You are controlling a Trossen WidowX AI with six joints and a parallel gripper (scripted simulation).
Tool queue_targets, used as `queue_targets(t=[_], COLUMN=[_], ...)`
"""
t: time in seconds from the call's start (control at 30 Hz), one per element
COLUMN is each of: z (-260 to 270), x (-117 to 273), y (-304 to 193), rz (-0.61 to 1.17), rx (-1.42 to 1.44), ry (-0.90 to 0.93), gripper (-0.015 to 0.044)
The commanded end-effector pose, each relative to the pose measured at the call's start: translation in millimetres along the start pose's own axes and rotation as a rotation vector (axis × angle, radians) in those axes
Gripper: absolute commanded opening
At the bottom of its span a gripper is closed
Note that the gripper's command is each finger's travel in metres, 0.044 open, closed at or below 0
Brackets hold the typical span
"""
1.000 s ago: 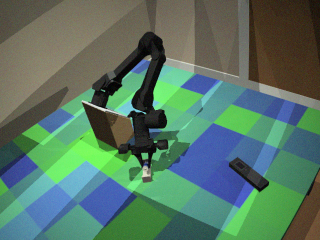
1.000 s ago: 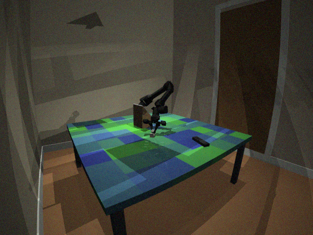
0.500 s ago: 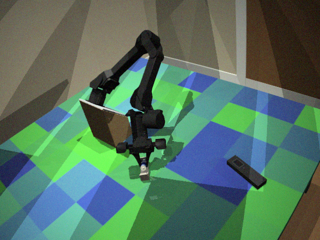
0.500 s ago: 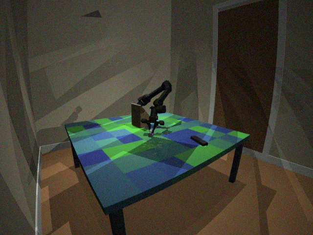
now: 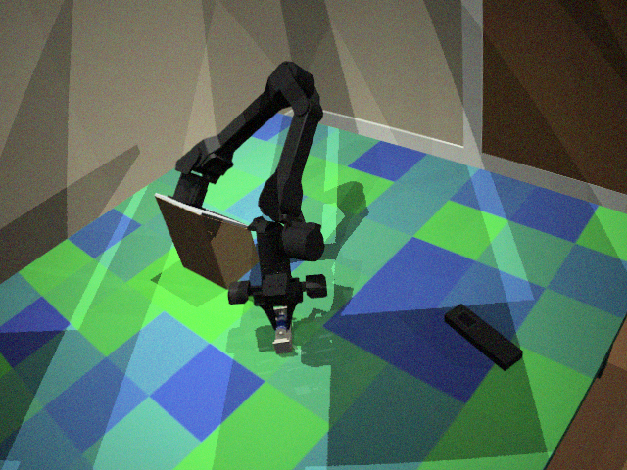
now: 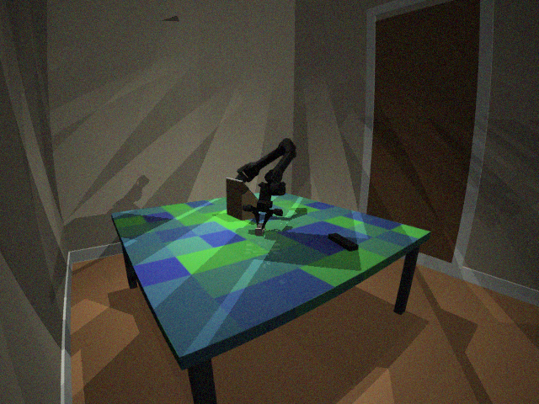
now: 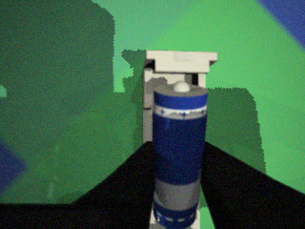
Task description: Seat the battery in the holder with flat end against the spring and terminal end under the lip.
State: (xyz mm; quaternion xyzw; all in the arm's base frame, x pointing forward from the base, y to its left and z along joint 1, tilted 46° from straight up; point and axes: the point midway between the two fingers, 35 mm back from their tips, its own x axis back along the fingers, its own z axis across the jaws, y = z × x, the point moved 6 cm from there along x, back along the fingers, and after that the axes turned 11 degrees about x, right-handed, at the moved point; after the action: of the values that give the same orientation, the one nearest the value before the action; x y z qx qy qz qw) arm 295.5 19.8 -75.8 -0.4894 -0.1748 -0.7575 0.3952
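Note:
The blue battery (image 5: pixel 280 322) (image 7: pixel 179 148) is held between the fingers of my gripper (image 5: pixel 280 323) (image 7: pixel 175 150), which is shut on it. In the wrist view its terminal end, with a pale nub, points to the top of the picture and its banded end to the bottom. The white holder (image 5: pixel 282 347) (image 6: pixel 259 231) (image 7: pixel 148 126) lies on the table beneath it. The holder's lip (image 7: pixel 181 61) shows beyond the terminal end, with a gap between them in the picture. The battery hides most of the holder's inside. The spring is hidden.
A black remote-like object (image 5: pixel 483 336) (image 6: pixel 343 241) lies on the patchwork table (image 5: pixel 283 430) (image 6: pixel 278 282), right of the gripper. An upright brown panel (image 5: pixel 207 243) (image 6: pixel 234 199) stands behind and left of the gripper, near the arm's base.

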Motion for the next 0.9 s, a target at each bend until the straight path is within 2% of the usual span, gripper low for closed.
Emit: queue_targets(t=[0.0, 0.87], z=[-2, -3], x=[-4, -10], y=[-1, 10], rz=[0.041, 0.198], rx=[0.004, 0.017], ry=[-0.008, 0.001], gripper=[0.0071, 0.0071])
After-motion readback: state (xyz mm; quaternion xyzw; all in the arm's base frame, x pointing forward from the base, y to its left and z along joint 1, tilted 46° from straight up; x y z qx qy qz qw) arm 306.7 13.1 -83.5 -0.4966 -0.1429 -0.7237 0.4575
